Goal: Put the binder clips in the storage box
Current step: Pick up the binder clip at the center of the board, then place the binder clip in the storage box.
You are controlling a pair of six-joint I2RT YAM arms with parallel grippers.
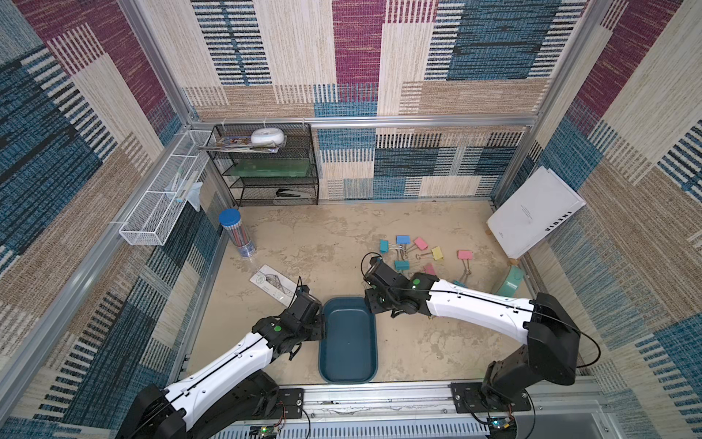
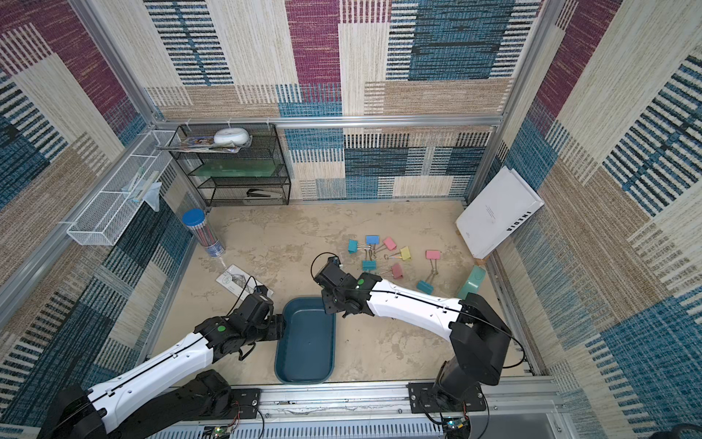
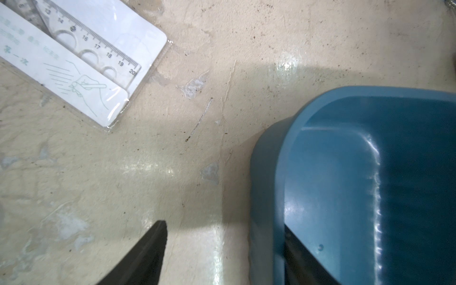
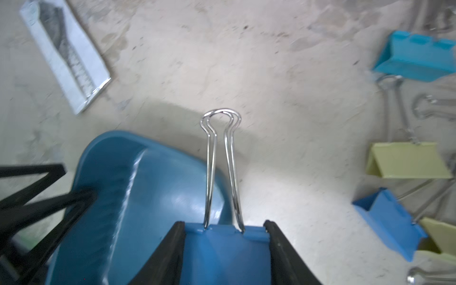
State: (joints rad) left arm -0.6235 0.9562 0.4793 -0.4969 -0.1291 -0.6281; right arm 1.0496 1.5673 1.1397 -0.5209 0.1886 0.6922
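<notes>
The dark teal storage box (image 1: 347,342) (image 2: 305,342) lies lengthwise at the front middle of the table, with nothing visible inside. My right gripper (image 4: 224,225) is shut on a blue binder clip (image 4: 222,254) by its body, silver handles pointing away, above the box's far right corner (image 4: 148,197). Several loose binder clips lie behind my right arm, among them a blue one (image 1: 403,239), a yellow one (image 1: 437,252) and a pink one (image 1: 465,254). My left gripper (image 3: 223,224) is open and straddles the box's left wall (image 3: 266,197), one finger outside and one inside.
A packaged ruler (image 1: 271,285) lies left of the box, with a pencil tube (image 1: 237,233) behind it. A black mesh shelf (image 1: 266,167) and a white wire basket (image 1: 163,197) stand at the back left. At the right are a white book (image 1: 533,213) and a mint-green ring (image 1: 511,281).
</notes>
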